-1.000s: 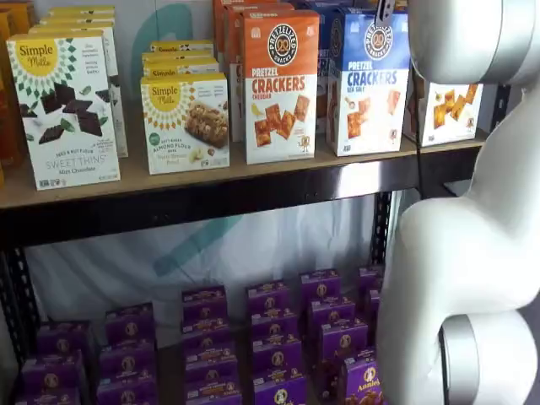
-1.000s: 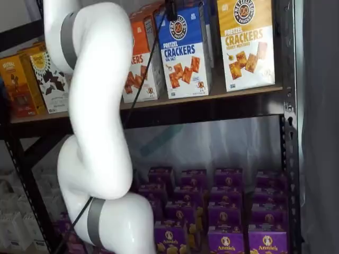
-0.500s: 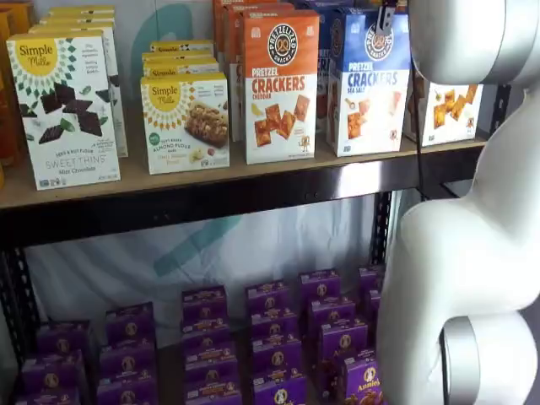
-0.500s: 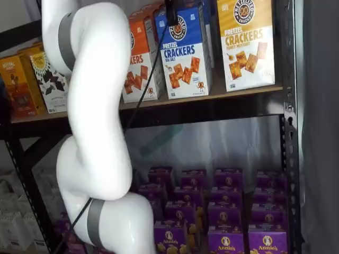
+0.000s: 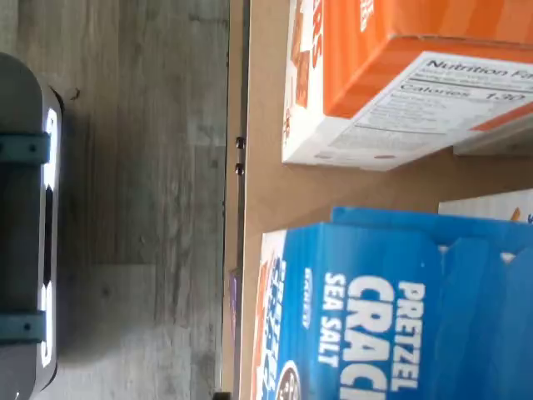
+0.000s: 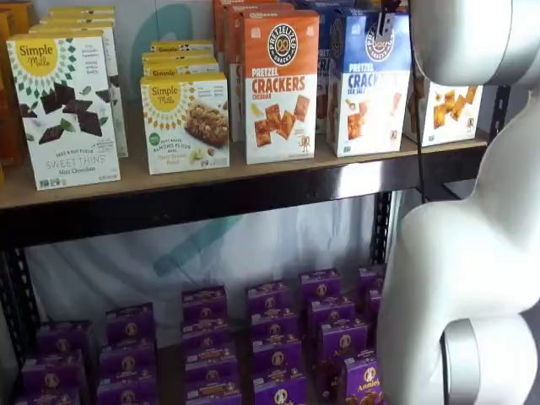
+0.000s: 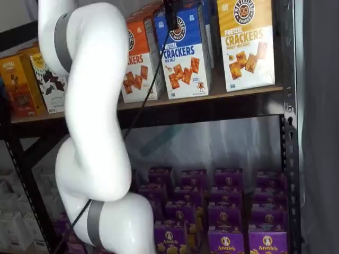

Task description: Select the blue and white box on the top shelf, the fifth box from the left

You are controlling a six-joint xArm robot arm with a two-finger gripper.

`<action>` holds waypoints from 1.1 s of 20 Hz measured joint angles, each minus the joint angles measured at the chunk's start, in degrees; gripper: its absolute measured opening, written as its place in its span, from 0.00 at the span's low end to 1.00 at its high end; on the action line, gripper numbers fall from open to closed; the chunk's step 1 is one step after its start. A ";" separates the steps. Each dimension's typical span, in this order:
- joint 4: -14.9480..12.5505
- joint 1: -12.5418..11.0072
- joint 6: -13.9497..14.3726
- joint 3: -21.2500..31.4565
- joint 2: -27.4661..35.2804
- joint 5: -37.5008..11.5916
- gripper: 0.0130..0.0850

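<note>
Tall blue and white pretzel-cracker carton (image 6: pixel 368 83) upright on long tan wooden top shelf with black metal front rim (image 6: pixel 211 196), front row, just beside same-sized orange cheddar carton (image 6: pixel 281 86) on one side, yellow-and-white cracker carton (image 7: pixel 247 43) on the other. Seen in both shelf views; blue carton also in lower right of wrist view (image 5: pixel 391 308). Black fingers (image 7: pixel 171 13) hanging at carton's upper front, partly cut off by frame edge. Spread cannot be told from the pictures; probably fully apart, nothing clamped.

Risks, as judged: narrow gap to orange carton, so a finger may catch it. Tall carton, high contact, likely to tip backward if pushed. Dark cable (image 7: pixel 139 100) trailing past shelf rim, possible snag.
</note>
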 joint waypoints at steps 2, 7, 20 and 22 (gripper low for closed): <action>0.13 -0.04 0.01 0.33 -0.20 -0.19 1.00; 0.28 -0.11 -0.04 1.57 -1.01 -1.10 0.83; 0.61 -0.40 -0.26 3.76 -2.32 -2.09 0.78; 1.25 -0.66 -0.30 4.03 -2.47 -2.29 0.72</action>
